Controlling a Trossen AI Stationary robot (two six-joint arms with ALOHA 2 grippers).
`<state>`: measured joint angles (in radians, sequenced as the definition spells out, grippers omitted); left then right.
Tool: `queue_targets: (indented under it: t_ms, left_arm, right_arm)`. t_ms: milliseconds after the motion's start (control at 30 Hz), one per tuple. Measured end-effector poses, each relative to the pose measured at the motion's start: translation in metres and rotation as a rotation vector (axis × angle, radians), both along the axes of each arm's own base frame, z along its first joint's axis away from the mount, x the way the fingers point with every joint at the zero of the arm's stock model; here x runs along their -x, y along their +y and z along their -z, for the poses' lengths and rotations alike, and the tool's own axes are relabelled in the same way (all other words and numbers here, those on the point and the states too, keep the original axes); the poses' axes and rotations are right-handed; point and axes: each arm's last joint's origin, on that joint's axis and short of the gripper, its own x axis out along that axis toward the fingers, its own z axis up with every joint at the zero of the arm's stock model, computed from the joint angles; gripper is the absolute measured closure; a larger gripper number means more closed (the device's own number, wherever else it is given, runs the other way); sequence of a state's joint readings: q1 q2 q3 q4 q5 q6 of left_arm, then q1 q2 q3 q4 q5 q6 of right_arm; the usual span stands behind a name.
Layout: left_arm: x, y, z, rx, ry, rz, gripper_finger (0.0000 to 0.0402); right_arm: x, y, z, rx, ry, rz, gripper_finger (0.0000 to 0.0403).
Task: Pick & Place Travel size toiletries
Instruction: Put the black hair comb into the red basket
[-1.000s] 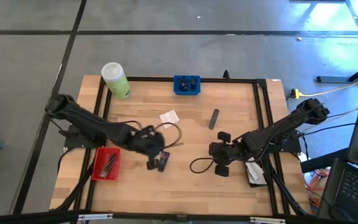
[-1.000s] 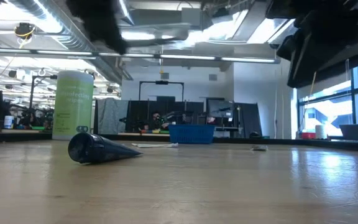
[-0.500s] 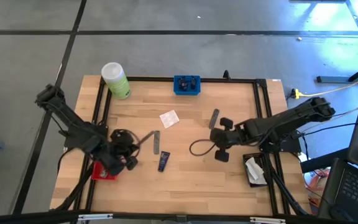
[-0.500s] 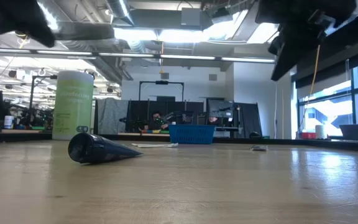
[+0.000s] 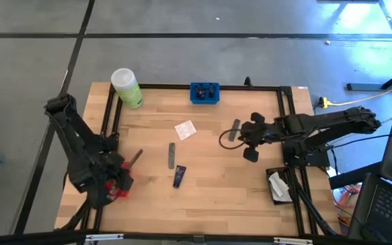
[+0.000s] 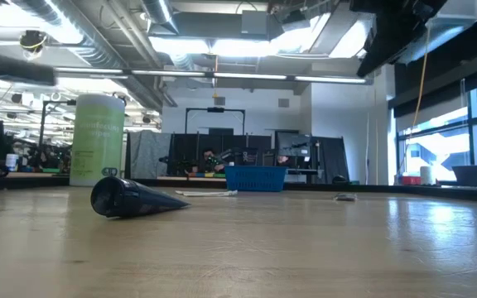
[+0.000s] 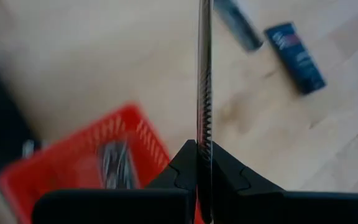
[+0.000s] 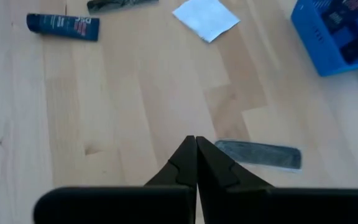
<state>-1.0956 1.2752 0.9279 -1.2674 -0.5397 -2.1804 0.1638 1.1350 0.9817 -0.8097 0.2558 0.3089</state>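
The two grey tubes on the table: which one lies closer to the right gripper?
The grey tube right of the white sachet; it lies just beside the right gripper. The other tube lies above the navy tube.

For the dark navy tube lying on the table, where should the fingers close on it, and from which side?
The dark navy tube lies flat and clear of the grey tube. Probably best to come straight down and close the fingers across its narrow width at mid-length.
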Motion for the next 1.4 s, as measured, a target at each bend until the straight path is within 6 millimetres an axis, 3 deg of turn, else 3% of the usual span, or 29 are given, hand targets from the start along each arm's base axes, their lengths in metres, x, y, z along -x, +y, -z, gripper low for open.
queue_targets:
  t_ms: [233,500,1167,1400]
  left_arm:
    - [0.021,-0.026,0.014,0.081,0.09,-0.093,0.0391]
    - [0.017,-0.055,0.003,0.085,0.176,-0.104,0.0391]
    - [0.001,-0.079,0.05,0.026,0.389,-0.202,0.0391]
    - [0.002,-0.077,0.05,0.011,0.423,-0.175,0.0363]
  right_arm:
    - [0.01,-0.006,-0.007,0.015,-0.012,-0.004,0.0402]
    - [0.013,-0.009,-0.008,0.029,0.002,-0.008,0.0402]
    - [0.013,-0.009,-0.008,0.012,-0.002,0.0,0.0402]
    - [0.013,-0.008,-0.008,-0.002,-0.003,0.0,0.0401]
